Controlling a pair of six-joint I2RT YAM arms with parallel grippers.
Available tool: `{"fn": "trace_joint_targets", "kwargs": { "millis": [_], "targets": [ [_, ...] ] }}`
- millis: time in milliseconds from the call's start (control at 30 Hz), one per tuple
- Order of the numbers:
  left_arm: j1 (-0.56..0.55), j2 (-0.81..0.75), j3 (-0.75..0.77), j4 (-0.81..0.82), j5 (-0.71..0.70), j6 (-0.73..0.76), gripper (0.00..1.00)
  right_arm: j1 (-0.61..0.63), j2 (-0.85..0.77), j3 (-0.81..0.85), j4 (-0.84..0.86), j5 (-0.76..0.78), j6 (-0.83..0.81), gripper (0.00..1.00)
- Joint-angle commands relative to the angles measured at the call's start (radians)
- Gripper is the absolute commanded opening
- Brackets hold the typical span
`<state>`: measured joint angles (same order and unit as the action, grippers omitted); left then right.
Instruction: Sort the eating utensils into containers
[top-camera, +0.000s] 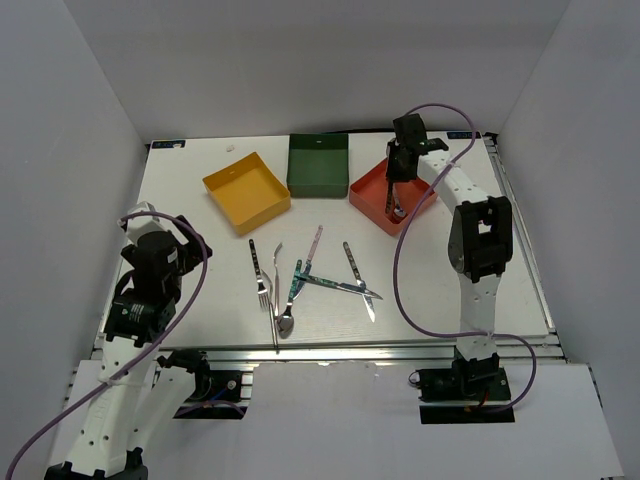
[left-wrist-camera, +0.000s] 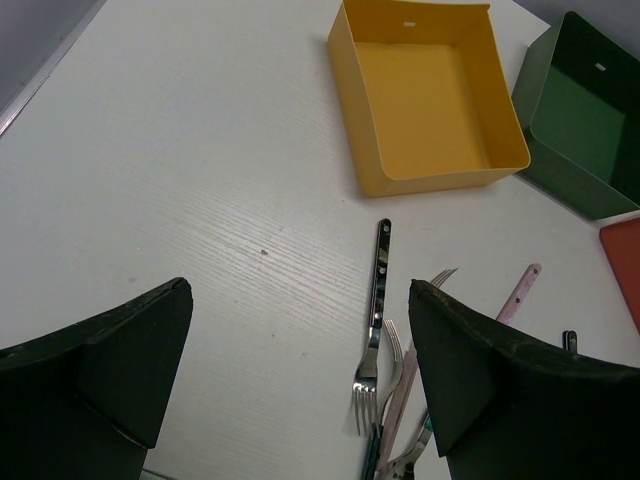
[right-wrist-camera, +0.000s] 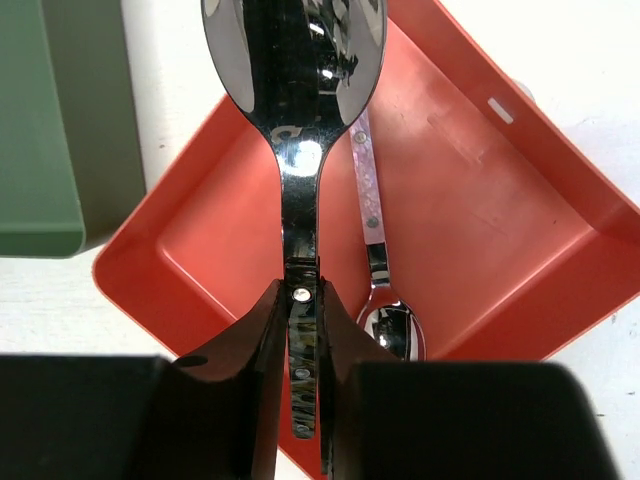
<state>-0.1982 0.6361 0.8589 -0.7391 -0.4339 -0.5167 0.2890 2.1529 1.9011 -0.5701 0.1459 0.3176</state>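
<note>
Red-orange marks the spot where your right arm is working. From the top camera, the right gripper (top-camera: 398, 182) hangs over the red-orange tray (top-camera: 368, 195). That tray sits at the right end of a row, with the dark green tray (top-camera: 318, 170) in the middle and the yellow tray (top-camera: 247, 195) on the left. Nearer the arm bases, a loose cluster of utensils (top-camera: 300, 285) lies on the white table (top-camera: 200, 280), and several cross one another. Your left arm (top-camera: 150, 265) sits folded at the table's left edge, well apart from the trays. You cannot read either set of jaws from up here.

From the left wrist, the left gripper (left-wrist-camera: 300, 370) has its jaws spread wide, with nothing held and utensils on the table showing between the fingers (left-wrist-camera: 100, 370), toward the right one. Just ahead lies a dark-handled fork (left-wrist-camera: 375, 310) with its tines toward the camera, and a second fork (left-wrist-camera: 397, 345) is beside it. The yellow tray sits farther on, with the dark green tray to its right. A corner of the red-orange tray shows at the right edge.

From the right wrist, the jaws are pinched tight on the riveted handle of a silver spoon (right-wrist-camera: 295, 60). Its bowl points away from the gripper, above the red-orange tray. A pink-handled spoon (right-wrist-camera: 372, 215) lies on the tray floor, with its bowl toward the camera. The dark green tray stands just beside the red-orange one, on the left of this view.
</note>
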Motion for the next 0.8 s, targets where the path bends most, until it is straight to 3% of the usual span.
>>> {"fn": "trace_joint_targets", "kwargs": {
  "millis": [0,33,167,233,300,367,500,633,767],
  "targets": [
    [0.003,0.002,-0.003,0.01,0.009,0.004,0.98,-0.004,-0.057,-0.008,0.01,0.024,0.015,0.0],
    [0.003,-0.001,-0.004,0.012,0.011,0.004,0.98,-0.005,-0.053,-0.008,0.006,0.033,0.017,0.0],
    [0.003,-0.012,-0.004,0.014,0.012,0.004,0.98,-0.004,-0.045,0.003,-0.023,0.058,0.018,0.38],
    [0.005,-0.015,-0.004,0.015,0.012,0.006,0.98,-0.005,-0.054,0.013,-0.033,0.06,0.017,0.45],
    [0.005,-0.016,-0.006,0.015,0.014,0.006,0.98,-0.004,-0.073,0.024,-0.042,0.061,0.014,0.65],
    [0.003,-0.018,-0.006,0.015,0.012,0.006,0.98,-0.001,-0.102,0.044,-0.056,0.049,-0.003,0.71],
    [0.005,-0.016,-0.003,0.012,0.006,0.003,0.98,0.051,-0.189,0.007,-0.034,-0.051,-0.096,0.71],
    [0.003,-0.006,-0.003,0.006,-0.006,-0.002,0.98,0.165,-0.295,-0.15,-0.022,-0.024,-0.161,0.72],
    [0.003,0.005,0.0,0.006,-0.008,-0.002,0.98,0.271,-0.465,-0.482,0.14,-0.037,-0.144,0.75]
  ]
}}
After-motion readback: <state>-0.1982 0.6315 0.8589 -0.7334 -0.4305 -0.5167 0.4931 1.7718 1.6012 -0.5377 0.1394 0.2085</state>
